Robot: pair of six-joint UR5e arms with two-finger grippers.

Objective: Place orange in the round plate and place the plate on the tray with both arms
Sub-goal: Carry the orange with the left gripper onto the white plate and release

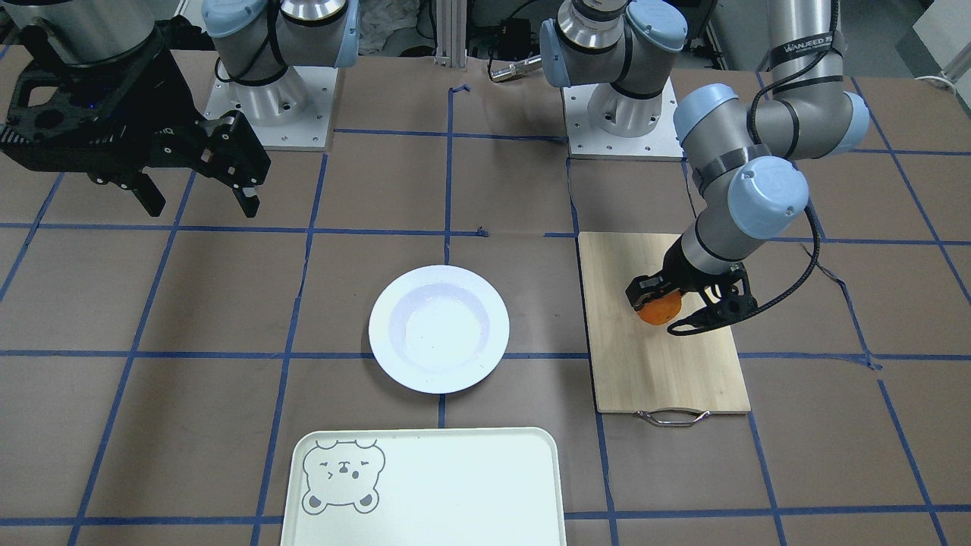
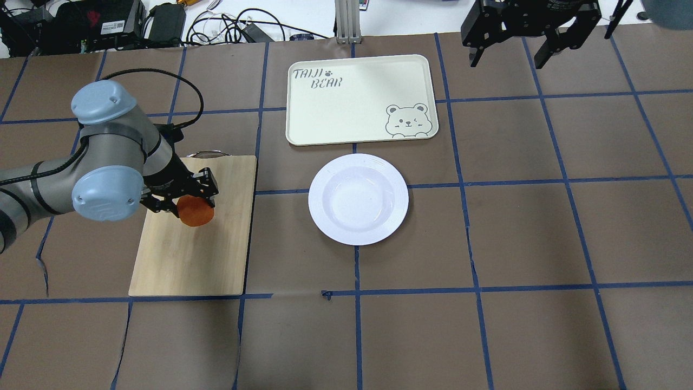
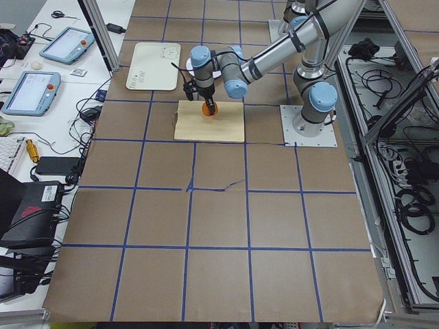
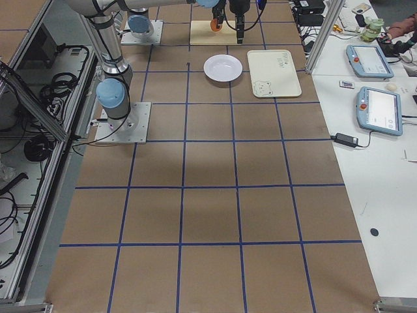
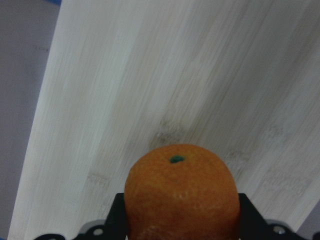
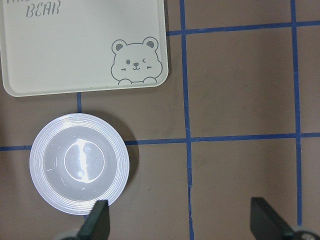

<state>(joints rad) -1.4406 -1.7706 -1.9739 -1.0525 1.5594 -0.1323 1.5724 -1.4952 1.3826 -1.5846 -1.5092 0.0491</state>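
On the left, a pale wooden cutting board (image 2: 189,260) with straight grain and a small metal handle at its far end lies flat on the brown paper-covered tabletop (image 2: 514,216), which is gridded with blue tape. Over the board, the left arm's black end effector (image 2: 187,203) is clenched around the small round orange (image 2: 197,215). The fruit's dimpled skin and green stem scar fill the wrist view between the fingers. It is lifted clear of the wood.

The coming move turns on one relation: the glossy white round plate (image 2: 316,199), with a wide rim and a shallow sunken centre, sits to the right of the held orange, well apart from the board. Being round, it has no long axis to line up with.

Just beyond the plate on the far side lies the smooth cream rectangular tray (image 2: 357,97) with rounded corners and a grey bear face.

At the far right, the right end effector (image 2: 506,62) hangs released, fingers spread wide and holding nothing, farther from the plate than the left one.
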